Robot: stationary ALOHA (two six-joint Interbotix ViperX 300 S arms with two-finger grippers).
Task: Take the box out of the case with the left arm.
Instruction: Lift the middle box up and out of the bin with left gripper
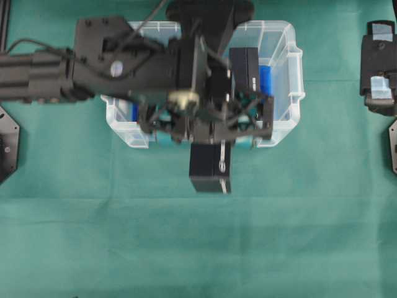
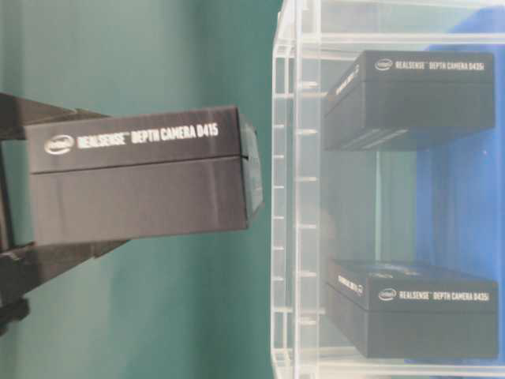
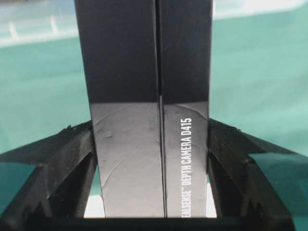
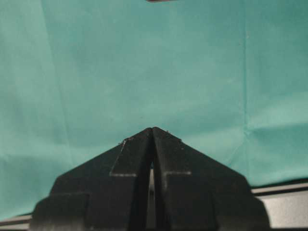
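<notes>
A black box (image 1: 209, 166) printed "RealSense Depth Camera D415" hangs outside the clear case (image 1: 291, 68), just past its near wall, over the green cloth. My left gripper (image 1: 209, 146) is shut on it. In the left wrist view the box (image 3: 149, 144) fills the gap of the left gripper (image 3: 151, 130), with a black finger (image 3: 72, 159) pressed to each long side. At table level the box (image 2: 138, 181) floats left of the case wall (image 2: 296, 197). My right gripper (image 4: 152, 130) is shut on nothing, parked at the far right (image 1: 378, 68).
Two more black boxes (image 2: 418, 99) (image 2: 418, 316) stay inside the case on its blue lining (image 1: 265, 81). The left arm (image 1: 93, 62) stretches over the case from the left. Green cloth (image 1: 198, 248) covers the table in front.
</notes>
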